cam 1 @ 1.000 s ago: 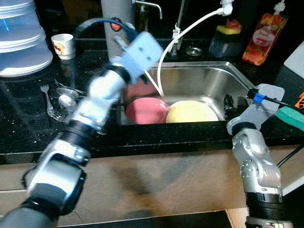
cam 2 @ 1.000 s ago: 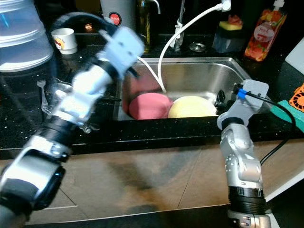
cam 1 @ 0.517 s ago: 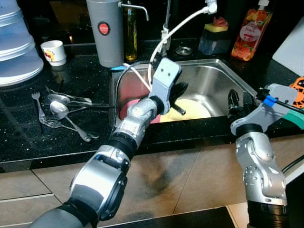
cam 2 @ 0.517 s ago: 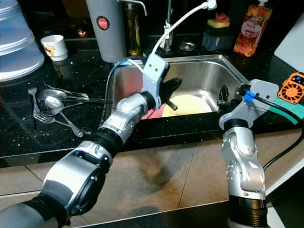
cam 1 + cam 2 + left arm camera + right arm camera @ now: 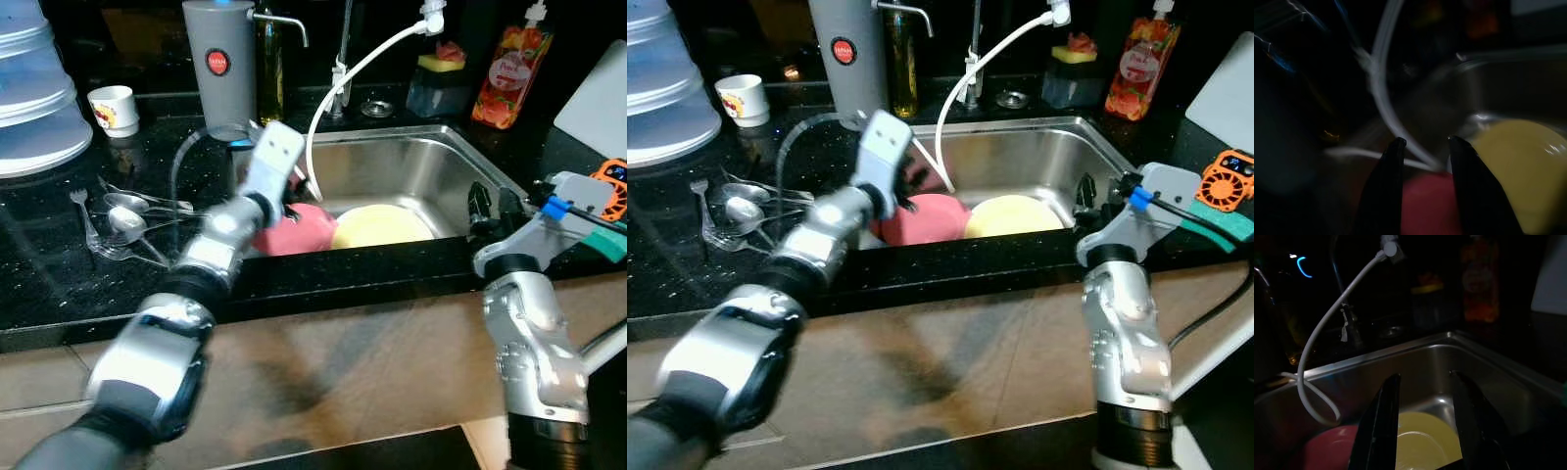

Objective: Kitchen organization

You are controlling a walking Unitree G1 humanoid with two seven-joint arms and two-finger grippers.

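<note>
**A:** Showing a stainless sink (image 5: 441,171) let into a black surface (image 5: 59,274), with two plates lying in the basin near its front wall. Which are the task's things?

**B:** The pink plate (image 5: 926,217) lies toward the sink's left wall and the yellow plate (image 5: 1014,213) just beside it, toward the middle. Both appear to lie upside down, domed side up. A white hose (image 5: 353,78) loops from the tap at the back edge down to the pink plate.

**A:** How would they handle?

**B:** Judged from their look, they are stiff and smooth, probably light plastic or melamine, and slippery if wet. A round plate has no long axis and points nowhere; the domed face turns upward. The best hold is likely the rim, pinched from the side with one finger under the lip.

**A:** And the fingers?

**B:** The left gripper (image 5: 1425,147) hovers over the pink plate at the sink's left wall, fingers a narrow gap apart, holding nothing; its arm is blurred. The right gripper (image 5: 1422,382) hangs at the sink's front right corner, fingers likewise parted and empty, aimed at the yellow plate.

**A:** Elsewhere?

**B:** Cutlery (image 5: 127,220) lies heaped on the surface left of the sink.
</note>
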